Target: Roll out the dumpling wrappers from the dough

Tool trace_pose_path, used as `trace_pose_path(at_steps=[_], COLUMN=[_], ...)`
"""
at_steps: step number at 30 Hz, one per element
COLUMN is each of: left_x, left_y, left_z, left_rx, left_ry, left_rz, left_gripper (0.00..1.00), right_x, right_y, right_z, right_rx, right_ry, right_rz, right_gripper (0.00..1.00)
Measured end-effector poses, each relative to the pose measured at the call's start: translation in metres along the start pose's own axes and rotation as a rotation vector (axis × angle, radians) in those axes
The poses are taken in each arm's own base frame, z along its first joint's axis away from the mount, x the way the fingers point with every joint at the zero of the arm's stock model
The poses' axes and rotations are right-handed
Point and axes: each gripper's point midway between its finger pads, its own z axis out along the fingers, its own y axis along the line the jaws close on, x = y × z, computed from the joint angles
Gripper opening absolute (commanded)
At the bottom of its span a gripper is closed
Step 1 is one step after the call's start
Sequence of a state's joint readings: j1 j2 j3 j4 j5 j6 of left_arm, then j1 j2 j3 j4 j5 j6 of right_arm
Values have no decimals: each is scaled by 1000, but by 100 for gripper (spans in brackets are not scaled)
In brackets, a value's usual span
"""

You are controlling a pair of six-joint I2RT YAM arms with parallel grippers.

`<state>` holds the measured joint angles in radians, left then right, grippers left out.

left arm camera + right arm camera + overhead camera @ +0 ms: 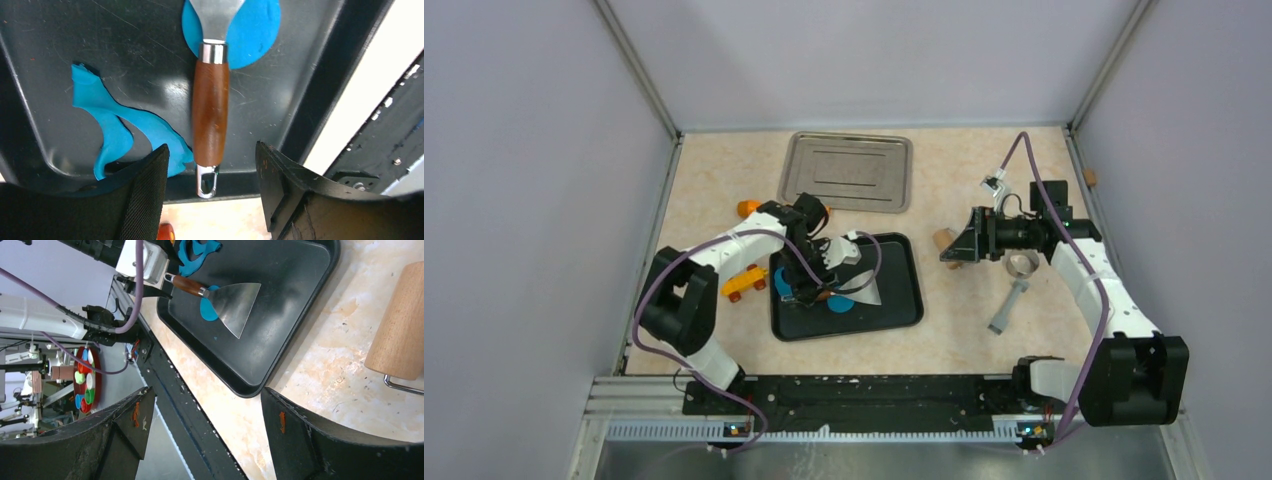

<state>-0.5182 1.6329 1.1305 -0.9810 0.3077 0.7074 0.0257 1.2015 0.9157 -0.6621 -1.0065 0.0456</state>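
1. Pale walls [524,200] close in the table [964,330] on three sides. The black tray [902,275] sits mid-table, and its raised rim stands just clear of the metal tray [844,172] behind it. Bare tabletop lies open to its right and front.
2. The left gripper [211,150] hangs low over the black tray's left half, jaws spread wide and gripping nothing. The scraper [210,115] lies on the tray floor with its brown wooden handle in the gap between the fingers, clear of both. The metal hanging loop at the handle's end reaches the tray's rim.
3. One dumpling wrapper [255,30], a clean-edged blue disc, lies flat on the tray beyond the jaws. It is partly covered by the scraper's steel blade.
4. The dough [112,127], a ragged blue strip, lies near the tray wall beside the handle, one end reaching into the gap. Part of it is hidden behind one finger.
5. The right gripper [207,392] hovers above bare table off the tray's right edge, jaws wide and empty. The wooden rolling pin [400,325] lies just beside it, outside the jaws. A ring cutter [1022,265] with a grey handle rests on the table near the right arm.
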Motion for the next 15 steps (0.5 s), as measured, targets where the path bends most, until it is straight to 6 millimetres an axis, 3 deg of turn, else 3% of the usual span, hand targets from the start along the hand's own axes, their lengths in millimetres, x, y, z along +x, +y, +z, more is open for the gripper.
trace_pose_path(at_steps=[4,7,9,11,13,15], left_x=[-1,-1,-3,-3,-1,2], left_y=[9,13,16,18,18,11], left_z=[12,20,24,30,33,34], left_rx=[-24,-29,-33,-27,-14,19], left_ry=[-7,-12,-16,-12,-1,7], left_rz=[8,11,16,20,25,25], left_gripper=[66,59,50,33,6,0], right_x=[0,0,2,3,2,2], right_y=[1,1,0,0,0,1], right_z=[0,0,0,-1,-1,-2], right_rx=[0,0,1,4,9,13], right_ry=[-2,-5,-5,-5,-7,-10], right_rz=[-3,-4,-3,-3,-7,-12], right_gripper=[79,79,79,79,79,79])
